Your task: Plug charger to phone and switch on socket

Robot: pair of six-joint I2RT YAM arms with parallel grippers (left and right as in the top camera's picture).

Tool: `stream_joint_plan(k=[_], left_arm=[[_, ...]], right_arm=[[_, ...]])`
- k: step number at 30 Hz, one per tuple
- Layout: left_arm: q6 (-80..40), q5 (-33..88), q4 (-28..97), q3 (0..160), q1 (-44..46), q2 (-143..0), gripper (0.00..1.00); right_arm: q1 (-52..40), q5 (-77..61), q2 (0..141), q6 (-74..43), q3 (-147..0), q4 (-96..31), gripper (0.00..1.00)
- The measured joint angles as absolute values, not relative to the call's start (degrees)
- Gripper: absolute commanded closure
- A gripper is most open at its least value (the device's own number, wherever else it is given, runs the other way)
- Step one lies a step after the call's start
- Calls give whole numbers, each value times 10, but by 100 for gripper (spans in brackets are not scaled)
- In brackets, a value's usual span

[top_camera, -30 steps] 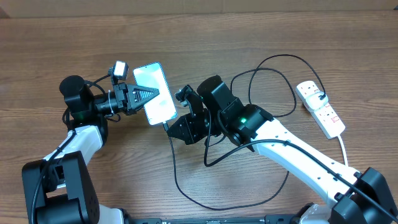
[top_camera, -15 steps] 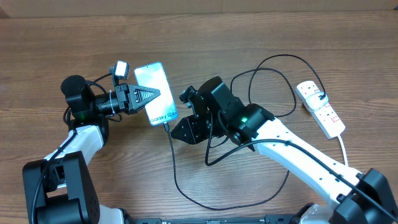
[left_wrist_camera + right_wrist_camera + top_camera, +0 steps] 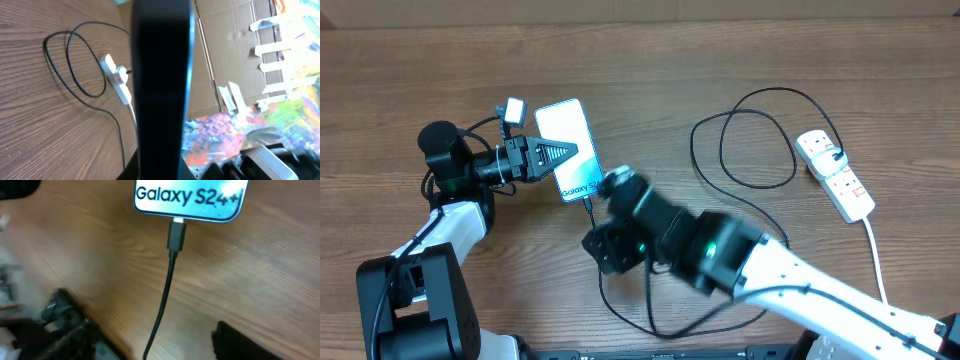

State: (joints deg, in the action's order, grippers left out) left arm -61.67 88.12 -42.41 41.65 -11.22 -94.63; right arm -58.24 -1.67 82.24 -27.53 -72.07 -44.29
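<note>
Left gripper (image 3: 558, 155) pinches slim blue-white-screen phone (image 3: 565, 125), bracing it; thin black charger cable (image 3: 170, 275) in phone's port (only partway, apparently); right gripper (image 3: 150, 337) spread, empty.

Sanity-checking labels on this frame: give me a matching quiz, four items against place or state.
Items:
1. phone
2. charger tip
3. socket
4. right gripper

Place or state:
a. far right in the overhead view
b. open, holding nothing
c. held in the left gripper
d. partway into the phone's end

Pairs: 1-c, 2-d, 3-a, 4-b
</note>
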Motion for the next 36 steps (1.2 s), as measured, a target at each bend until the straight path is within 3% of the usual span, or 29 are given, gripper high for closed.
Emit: stream_joint_plan(k=[4,9,13,19,36], left_arm=[[-615,881,-424,416,-112,-946,96],[-615,881,-424,416,-112,-946,96],[-614,881,-424,416,-112,-946,96],[-613,879,-424,416,-112,-946,95],[-597,853,-427,432,-115,-946,96]], right_arm=[[-617,93,836,-310,-721,-409,49],[-620,144,890,-322,-721,-390,54],[-620,161,924,-328,-721,-382,66],[-627,168,925,-330,-721,-375,96],[-605,152,926,-298,-716,-286,96]])
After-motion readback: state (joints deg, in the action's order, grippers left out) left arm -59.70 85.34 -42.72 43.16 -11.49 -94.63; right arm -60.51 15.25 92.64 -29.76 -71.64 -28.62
